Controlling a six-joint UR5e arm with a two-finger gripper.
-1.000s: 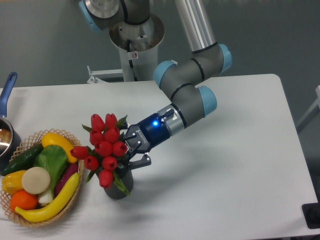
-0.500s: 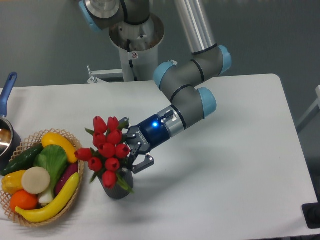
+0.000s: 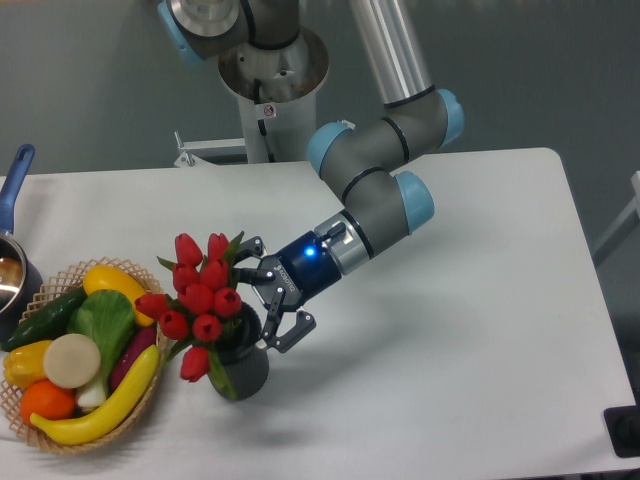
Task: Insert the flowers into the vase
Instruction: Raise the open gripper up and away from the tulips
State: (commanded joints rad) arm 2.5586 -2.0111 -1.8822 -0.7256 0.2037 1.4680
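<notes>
Bunch of glossy red tulip flowers (image 3: 198,303) sits leaning left in the short dark grey ribbed vase (image 3: 240,370), two-finger gripper (image 3: 268,300) spread apart just right; insertion looks done.

Red flowers (image 3: 198,300), dark grey vase (image 3: 243,374)
</notes>
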